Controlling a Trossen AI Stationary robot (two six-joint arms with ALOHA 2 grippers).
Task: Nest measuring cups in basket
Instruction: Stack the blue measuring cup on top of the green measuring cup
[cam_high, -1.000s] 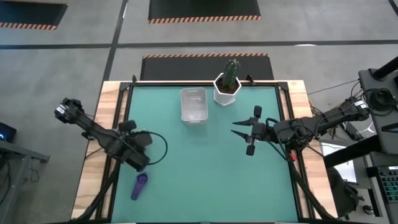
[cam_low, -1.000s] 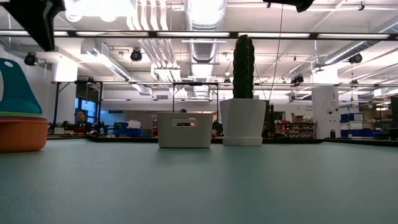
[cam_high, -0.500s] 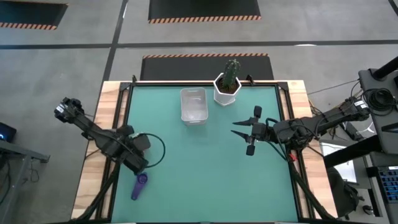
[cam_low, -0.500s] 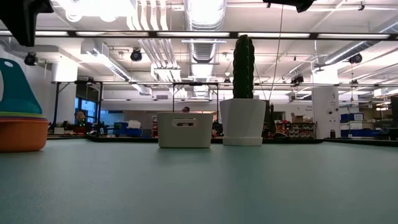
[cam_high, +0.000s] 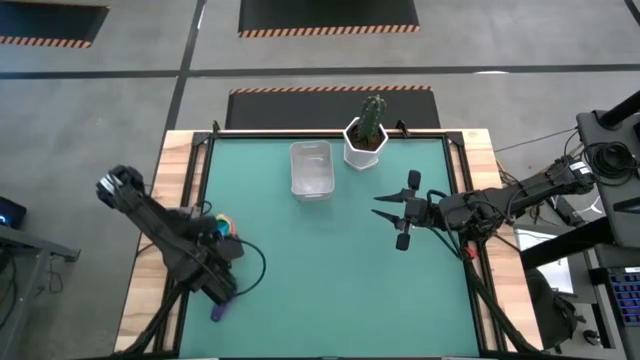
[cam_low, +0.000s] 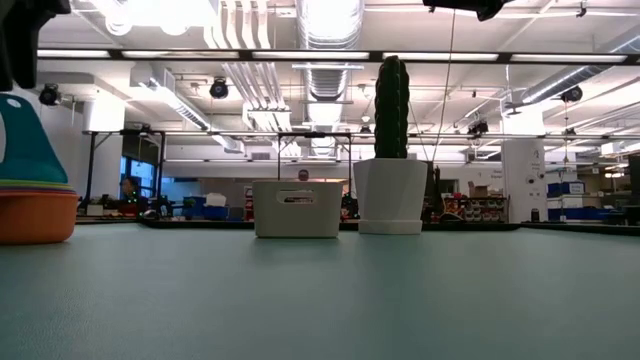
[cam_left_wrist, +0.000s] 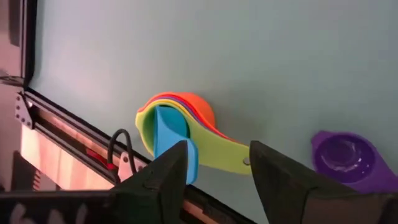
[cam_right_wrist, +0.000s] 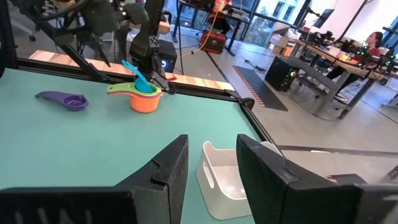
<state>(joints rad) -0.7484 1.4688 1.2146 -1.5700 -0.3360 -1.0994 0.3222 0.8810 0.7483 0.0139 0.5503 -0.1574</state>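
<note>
Green covers the table (cam_high: 330, 280), and a big workshop shows behind it. At the far edge stands the clear basket (cam_high: 311, 169), and a white pot (cam_high: 364, 146) with a cactus is just beside it. Near the left edge sits a stack of cups (cam_left_wrist: 177, 121): orange at the bottom, green on top, and a blue one standing up in it. A purple cup (cam_left_wrist: 346, 156) lies alone on the table, close to the stack. The left gripper (cam_left_wrist: 217, 171) hangs above the stack with its jaws apart, holding nothing. The right gripper (cam_high: 393, 212) waits over the right side of the table, well apart from the cups, with its jaws apart too, and it holds nothing.
</note>
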